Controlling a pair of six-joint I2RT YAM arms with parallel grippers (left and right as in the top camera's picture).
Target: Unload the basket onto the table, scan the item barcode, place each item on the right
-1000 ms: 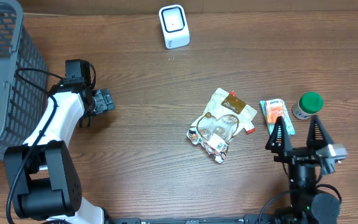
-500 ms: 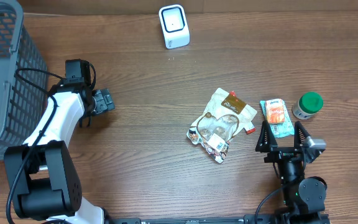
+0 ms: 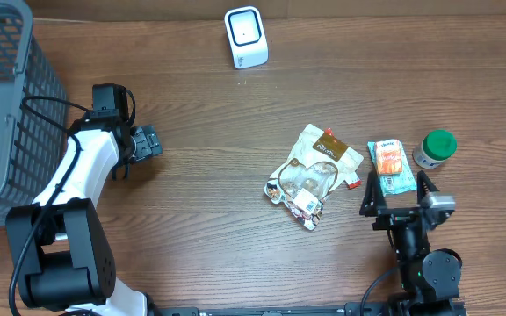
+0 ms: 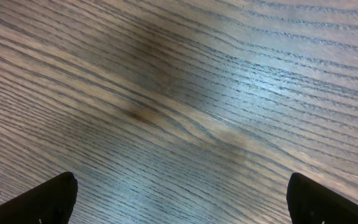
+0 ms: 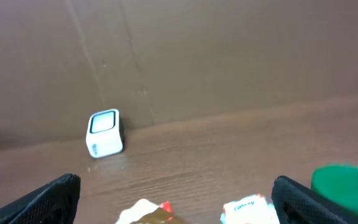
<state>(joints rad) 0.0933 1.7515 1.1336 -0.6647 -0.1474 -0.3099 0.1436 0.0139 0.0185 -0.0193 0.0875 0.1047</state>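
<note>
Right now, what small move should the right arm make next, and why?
Probably ease the right jaws down over the orange packet. From overhead they stand open astride its near end, holding nothing, and the white scanner stands far off, so a grasp likely comes first.

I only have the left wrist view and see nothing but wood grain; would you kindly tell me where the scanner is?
Observer: The white scanner stands at the far edge of the table, well away from the left claw.
Operator: Thank you. Where are the items?
Observer: A clear pouch, a blue-and-orange packet and a green-capped jar lie near the right claw.
Operator: Is that claw holding anything?
Observer: No, it is open and empty, poised over the packet's near end.
</note>
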